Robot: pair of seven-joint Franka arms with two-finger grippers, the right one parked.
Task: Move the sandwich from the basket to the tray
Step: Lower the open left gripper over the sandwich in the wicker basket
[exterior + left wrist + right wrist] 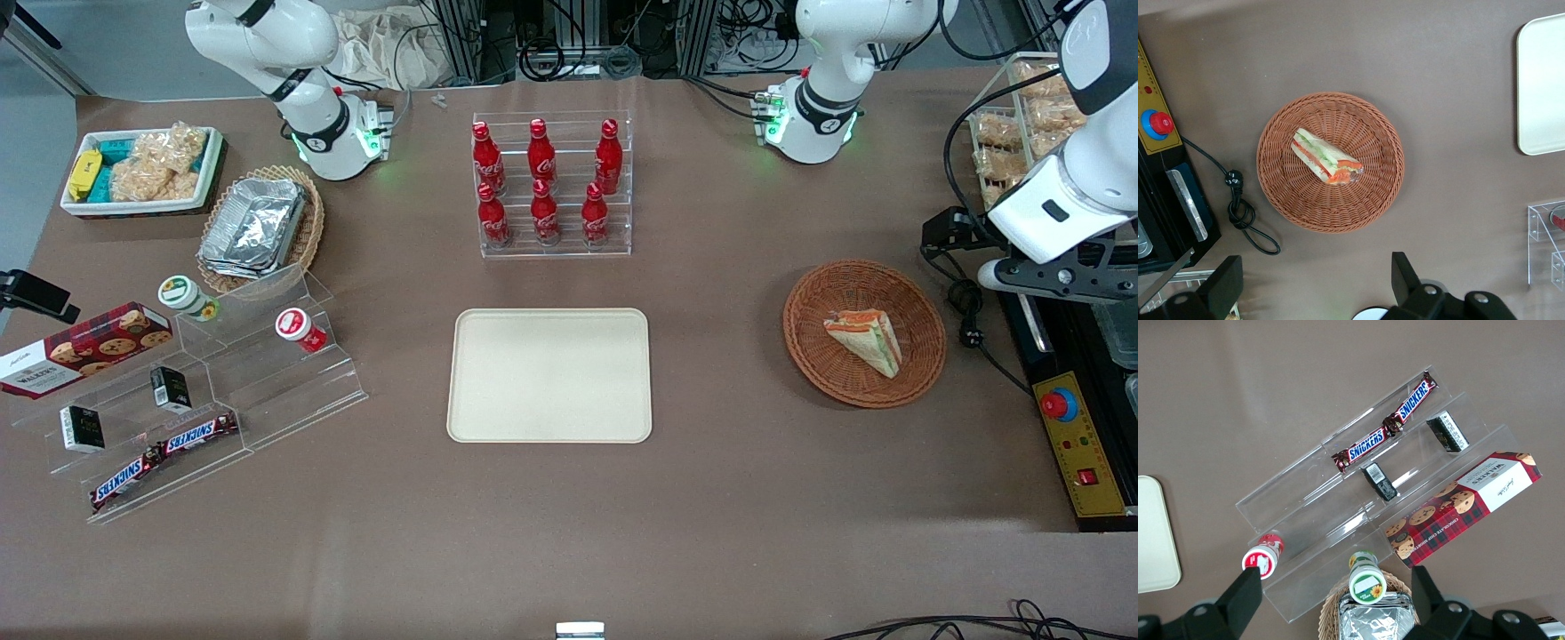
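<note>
The sandwich [864,340] is a wrapped triangular wedge lying in the round reddish-brown wicker basket [920,307], toward the working arm's end of the table. In the left wrist view the sandwich [1325,158] lies in the middle of the basket [1368,123]. The plain cream tray [549,375] lies flat at the table's middle with nothing on it; its edge shows in the left wrist view [1541,87]. My left gripper [1053,274] hangs high above the table beside the basket, farther toward the working arm's end. Its fingers are wide apart and hold nothing [1315,285].
A black cable with a plug [969,311] lies beside the basket, next to a control box with a red stop button [1058,404]. A rack of red cola bottles [551,187] stands farther from the front camera than the tray. A clear stepped stand with snack bars [204,391] is toward the parked arm's end.
</note>
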